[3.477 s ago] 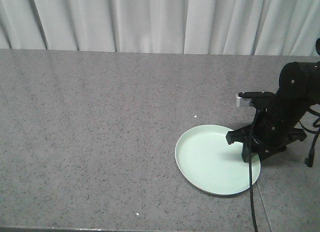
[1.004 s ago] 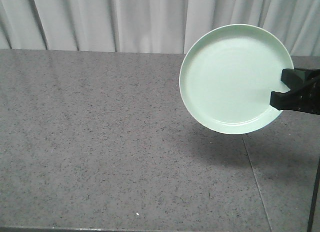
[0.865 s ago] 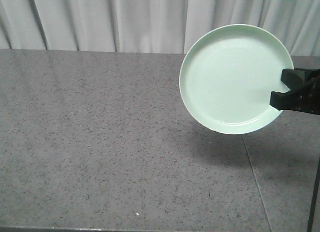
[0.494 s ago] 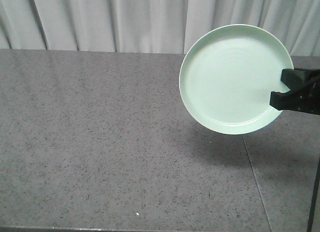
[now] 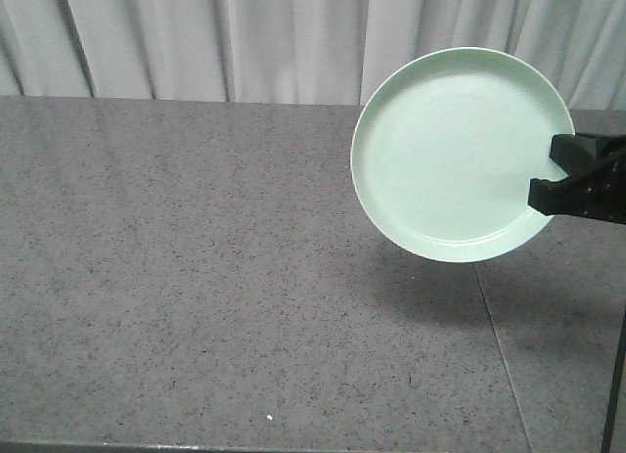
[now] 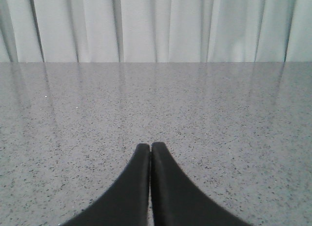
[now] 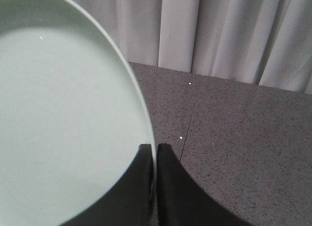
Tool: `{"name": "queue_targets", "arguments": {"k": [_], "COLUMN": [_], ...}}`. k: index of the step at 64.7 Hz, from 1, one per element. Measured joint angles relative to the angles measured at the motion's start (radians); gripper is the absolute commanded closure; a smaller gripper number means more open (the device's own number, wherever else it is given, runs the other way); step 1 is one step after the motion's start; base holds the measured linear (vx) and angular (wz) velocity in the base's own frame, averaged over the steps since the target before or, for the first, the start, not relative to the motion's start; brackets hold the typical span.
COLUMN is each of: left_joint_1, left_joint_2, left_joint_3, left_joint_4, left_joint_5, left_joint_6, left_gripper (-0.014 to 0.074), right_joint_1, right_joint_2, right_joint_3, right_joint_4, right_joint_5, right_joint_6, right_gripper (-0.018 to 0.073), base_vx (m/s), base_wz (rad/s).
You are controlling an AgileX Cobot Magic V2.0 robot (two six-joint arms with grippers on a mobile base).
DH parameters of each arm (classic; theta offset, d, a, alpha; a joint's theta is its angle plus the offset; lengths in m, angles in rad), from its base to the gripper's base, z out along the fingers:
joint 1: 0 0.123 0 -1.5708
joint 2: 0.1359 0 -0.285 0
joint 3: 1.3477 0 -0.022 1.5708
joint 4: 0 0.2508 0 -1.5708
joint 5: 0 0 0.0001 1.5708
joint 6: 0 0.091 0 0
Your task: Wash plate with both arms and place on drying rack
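The plate (image 5: 460, 155) was held clear of the desk (image 5: 196, 277), tilted nearly upright with its hollow face toward the front camera. Its shadow (image 5: 430, 292) lay on the grey surface beneath. In my judgement it was raised and presented this way so that the second arm could reach its face for washing.

The right claw (image 7: 154, 155) was clamped on the plate's rim at its right edge, one jaw on each side. The arm entered roughly level from the right border of the front view.

The left claw (image 6: 149, 149) had its jaws pressed together and held nothing. It pointed low over bare desk toward the curtain (image 6: 156, 26), with no plate in its view.

No drying rack appeared in any view.
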Motion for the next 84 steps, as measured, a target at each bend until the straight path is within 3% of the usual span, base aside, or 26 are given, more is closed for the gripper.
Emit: {"name": "queue_targets", "arguments": {"k": [29,84], "left_joint_1": [0.000,0.000], "left_joint_2": [0.000,0.000], "left_joint_3": [0.000,0.000], "left_joint_4": [0.000,0.000], "left_joint_5": [0.000,0.000], "left_joint_6": [0.000,0.000], "left_gripper": [0.0602,0.0602], "right_joint_1": [0.000,0.000], "right_joint_2": [0.000,0.000], "right_joint_3": [0.000,0.000], "right_joint_4": [0.000,0.000], "right_joint_5": [0.000,0.002], "right_joint_6": [0.000,0.000], "right_gripper": [0.0564,0.0564], "base_vx": [-0.03,-0.08], "base_wz": [0.13,0.40]}}
